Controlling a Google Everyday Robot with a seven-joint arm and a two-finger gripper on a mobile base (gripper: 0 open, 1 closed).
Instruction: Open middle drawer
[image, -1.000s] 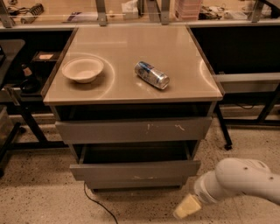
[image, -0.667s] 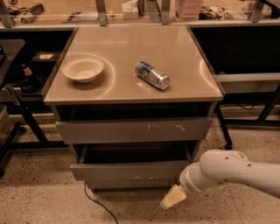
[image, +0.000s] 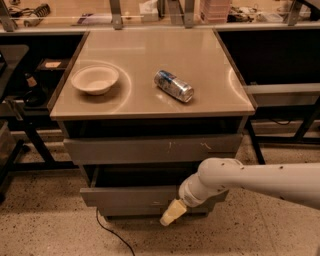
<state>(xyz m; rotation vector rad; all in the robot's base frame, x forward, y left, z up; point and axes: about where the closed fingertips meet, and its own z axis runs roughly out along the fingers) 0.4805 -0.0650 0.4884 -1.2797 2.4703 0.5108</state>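
Note:
The middle drawer (image: 127, 196) is a plain grey front low on the cabinet. It stands slightly out from the cabinet, with a dark gap above it. My gripper (image: 170, 214) is a cream tip on the white arm (image: 240, 180), which comes in from the right. The gripper sits at the lower edge of the middle drawer's front, right of its centre. I cannot tell whether it touches the front. The larger grey front with white scratch marks (image: 150, 149) is above it. A narrower grey strip (image: 132, 211) shows below.
On the cabinet top (image: 150, 102) lie a white bowl (image: 95, 79) at the left and a can on its side (image: 173, 85) in the middle. A black cable (image: 107, 231) runs over the speckled floor. Dark table frames stand to the left (image: 20, 130) and right (image: 295, 115).
My arm has swung left from the lower right corner, bringing the gripper in to the middle drawer's front. The drawers, bowl and can have not moved.

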